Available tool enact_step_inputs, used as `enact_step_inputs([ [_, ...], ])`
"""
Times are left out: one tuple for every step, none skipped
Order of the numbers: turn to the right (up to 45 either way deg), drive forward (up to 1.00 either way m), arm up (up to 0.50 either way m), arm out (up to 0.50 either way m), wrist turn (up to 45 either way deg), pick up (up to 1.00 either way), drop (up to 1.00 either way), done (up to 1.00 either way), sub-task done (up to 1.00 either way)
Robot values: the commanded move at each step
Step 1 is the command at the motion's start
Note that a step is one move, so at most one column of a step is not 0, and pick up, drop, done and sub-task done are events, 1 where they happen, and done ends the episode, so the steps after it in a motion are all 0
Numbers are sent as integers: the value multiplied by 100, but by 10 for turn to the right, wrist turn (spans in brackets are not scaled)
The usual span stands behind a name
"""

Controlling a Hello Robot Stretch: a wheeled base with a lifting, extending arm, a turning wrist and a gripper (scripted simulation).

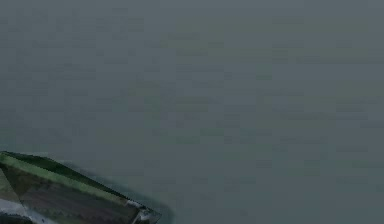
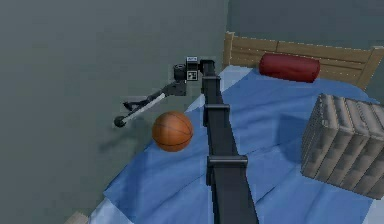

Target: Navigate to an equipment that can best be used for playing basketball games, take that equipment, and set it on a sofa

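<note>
Blue bed [image 2: 272, 112] by grey wall [image 2: 60, 60], basketball [image 2: 172, 131] near its edge, tool [image 2: 124, 113] hold cannot be told

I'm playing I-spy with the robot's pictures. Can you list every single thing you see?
basketball: one, orange, on the bed near the wall
bed: one, blue cover, wooden headboard
pillow: one, dark red, roll-shaped, by the headboard
crate: one, pale wooden slats, on the bed, arm side view's right
dark greenish thing: one, forward view's bottom left; cannot tell what
wall: grey
arm: one, dark bar over the bed
end effector: one, dark, thin fingers, at the arm's far end
</note>
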Motion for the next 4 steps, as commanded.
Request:
enact_step_inputs([
  [0,0,0,0,450,0,0,0,0],
  [0,0,0,0,240,0,0,0,0],
  [0,0,-30,0,0,0,0,0,0],
  [0,0,0,0,0,100,0,0,0],
])
